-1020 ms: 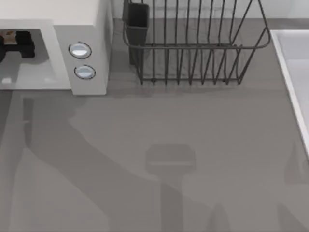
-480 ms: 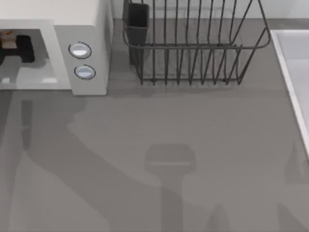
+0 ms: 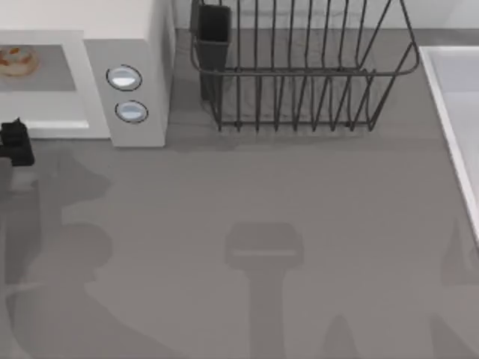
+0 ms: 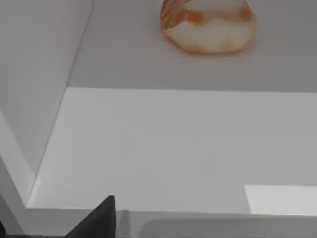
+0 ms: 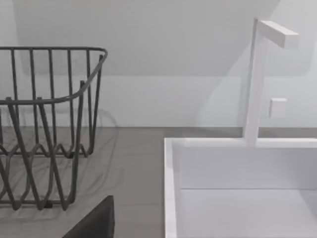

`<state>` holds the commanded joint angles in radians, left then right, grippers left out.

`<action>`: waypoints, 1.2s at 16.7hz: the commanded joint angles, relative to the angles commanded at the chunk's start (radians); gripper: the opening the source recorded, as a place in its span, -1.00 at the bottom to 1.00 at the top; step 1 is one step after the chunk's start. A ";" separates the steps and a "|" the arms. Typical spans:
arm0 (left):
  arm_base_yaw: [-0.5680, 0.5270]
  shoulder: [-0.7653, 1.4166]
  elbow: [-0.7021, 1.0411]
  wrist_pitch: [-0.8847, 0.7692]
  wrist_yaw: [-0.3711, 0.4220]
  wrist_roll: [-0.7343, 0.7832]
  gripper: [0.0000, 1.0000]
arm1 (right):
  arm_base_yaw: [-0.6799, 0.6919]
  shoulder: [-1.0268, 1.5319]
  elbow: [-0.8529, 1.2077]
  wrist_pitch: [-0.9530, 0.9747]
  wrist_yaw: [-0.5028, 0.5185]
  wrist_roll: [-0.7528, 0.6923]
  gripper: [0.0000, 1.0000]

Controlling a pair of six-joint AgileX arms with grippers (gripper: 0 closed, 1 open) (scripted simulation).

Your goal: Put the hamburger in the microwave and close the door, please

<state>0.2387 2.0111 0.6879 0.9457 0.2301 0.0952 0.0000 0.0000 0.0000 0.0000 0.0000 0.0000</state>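
The hamburger (image 3: 15, 60) lies by itself on the grey floor of the microwave (image 3: 138, 45), whose front stands open at the table's far left. The left wrist view looks in over the pale sill at the hamburger (image 4: 208, 27). My left gripper (image 3: 16, 142) is outside the microwave, just in front of its sill at the left edge, open and holding nothing. One dark fingertip (image 4: 99, 220) shows in its wrist view. The door is out of view. A fingertip (image 5: 96, 220) of my parked right gripper shows near the sink, open.
A dark wire dish rack (image 3: 299, 75) with a cutlery cup (image 3: 213, 26) stands at the back, right of the microwave. A white sink (image 3: 456, 112) with a tap (image 5: 257, 74) takes the right side. Two knobs (image 3: 123, 78) face the front.
My left gripper has let go of the hamburger and drawn back out of the microwave towards the table's front. The hamburger stays inside. The right arm has not moved.
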 joint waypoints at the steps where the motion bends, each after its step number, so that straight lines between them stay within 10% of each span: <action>1: 0.011 -0.036 -0.070 0.032 0.009 0.004 1.00 | 0.000 0.000 0.000 0.000 0.000 0.000 1.00; 13: 0.044 -0.153 -0.263 0.119 0.041 0.016 1.00 | 0.000 0.000 0.000 0.000 0.000 0.000 1.00; 20: 0.045 -0.404 -0.182 -0.216 0.035 0.014 1.00 | 0.000 0.000 0.000 0.000 0.000 0.000 1.00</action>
<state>0.2838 1.6069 0.5059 0.7296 0.2653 0.1093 0.0000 0.0000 0.0000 0.0000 0.0000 0.0000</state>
